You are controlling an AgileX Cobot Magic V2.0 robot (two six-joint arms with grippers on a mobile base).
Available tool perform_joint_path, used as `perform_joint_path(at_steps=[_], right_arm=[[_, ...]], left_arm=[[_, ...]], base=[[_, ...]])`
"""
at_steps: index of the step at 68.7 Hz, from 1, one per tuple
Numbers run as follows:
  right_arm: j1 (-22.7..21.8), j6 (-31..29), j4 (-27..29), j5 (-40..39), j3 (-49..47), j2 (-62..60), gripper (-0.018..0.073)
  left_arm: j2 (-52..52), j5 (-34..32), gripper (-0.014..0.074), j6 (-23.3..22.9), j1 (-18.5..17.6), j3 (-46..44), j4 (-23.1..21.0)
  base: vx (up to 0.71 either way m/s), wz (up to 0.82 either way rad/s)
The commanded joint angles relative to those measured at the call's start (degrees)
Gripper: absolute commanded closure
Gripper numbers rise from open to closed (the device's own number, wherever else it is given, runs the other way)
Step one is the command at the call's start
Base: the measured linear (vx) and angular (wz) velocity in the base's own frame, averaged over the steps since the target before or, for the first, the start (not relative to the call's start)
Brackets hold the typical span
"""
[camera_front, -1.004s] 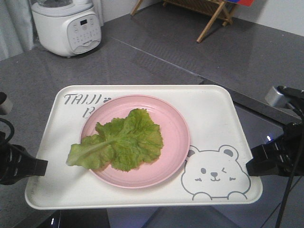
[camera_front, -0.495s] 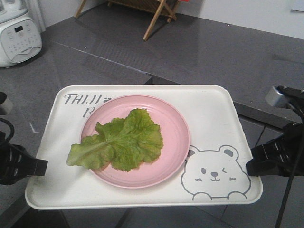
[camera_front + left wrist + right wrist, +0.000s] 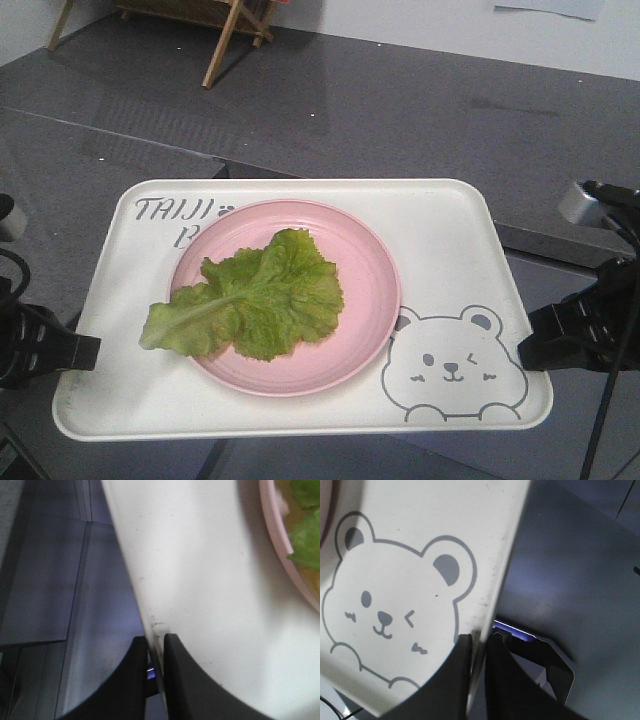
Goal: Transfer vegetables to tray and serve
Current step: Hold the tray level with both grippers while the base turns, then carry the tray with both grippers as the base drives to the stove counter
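Lettuce leaf (image 3: 245,300) is lying limp on the pink plate (image 3: 372,262), which is sitting on the cream tray (image 3: 440,215) carried between both arms.

Left tool (image 3: 156,641) and right tool (image 3: 480,639) are each clenching a thin side rim of the tray. To my eye the leaf is looking light, soft and loose, its stalk end overhanging the plate, so any tilt is risking a slide. The smooth plastic rim is probably slippery, so the tray is needing level carrying above the grey desk (image 3: 420,110).
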Motion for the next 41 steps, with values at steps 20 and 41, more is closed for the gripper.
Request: perform_joint_path(at_steps=[20,41], right_arm=[[0.7,-3.1,4.3,2.5,-1.5,-1.5,0.0562],[0.7,-3.1,4.3,2.5,-1.5,-1.5,0.0562]], left_arm=[[-0.9,-4.3,0.0602,1.9,-0.6,-1.5,-2.1],[-0.9,-4.3,0.0602,1.9,-0.6,-1.5,-2.1]], base=[[-0.01,-0.3],[-0.01,-0.33]])
